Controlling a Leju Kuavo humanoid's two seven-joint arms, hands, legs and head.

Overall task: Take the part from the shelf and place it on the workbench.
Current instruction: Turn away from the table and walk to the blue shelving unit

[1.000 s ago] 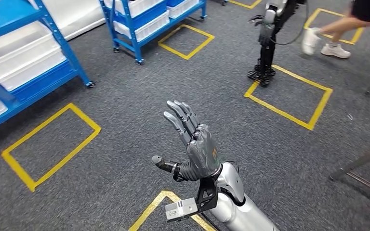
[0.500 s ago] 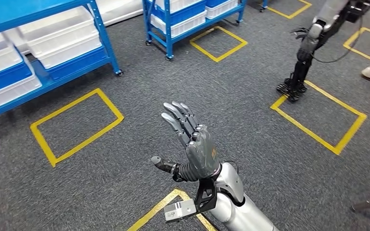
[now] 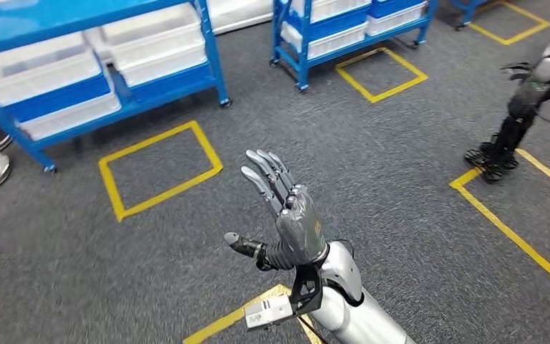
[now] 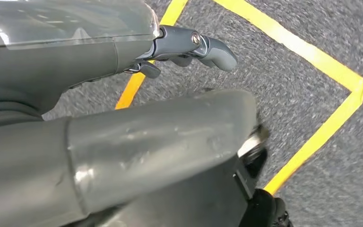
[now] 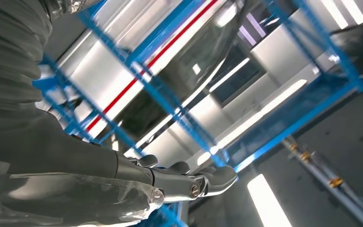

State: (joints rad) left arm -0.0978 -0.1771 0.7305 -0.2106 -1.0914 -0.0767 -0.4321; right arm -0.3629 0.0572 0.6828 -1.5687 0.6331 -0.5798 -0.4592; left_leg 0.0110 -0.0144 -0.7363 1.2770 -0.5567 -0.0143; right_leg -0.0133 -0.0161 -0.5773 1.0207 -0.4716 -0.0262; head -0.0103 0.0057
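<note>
the task is barely begun: the right hand (image 3: 284, 215) is raised with fingers spread and empty, the shelf (image 3: 107, 64) lies off at ten o'clock, and no part can be made out

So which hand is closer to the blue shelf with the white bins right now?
Right, most likely. The right hand is raised, open, fingers toward the blue shelf, well short of it. The left hand hangs low over yellow floor tape.

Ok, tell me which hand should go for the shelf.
Right. The right hand is raised, open and empty, with the blue shelf ahead; the left hand hangs low over the floor.
</note>
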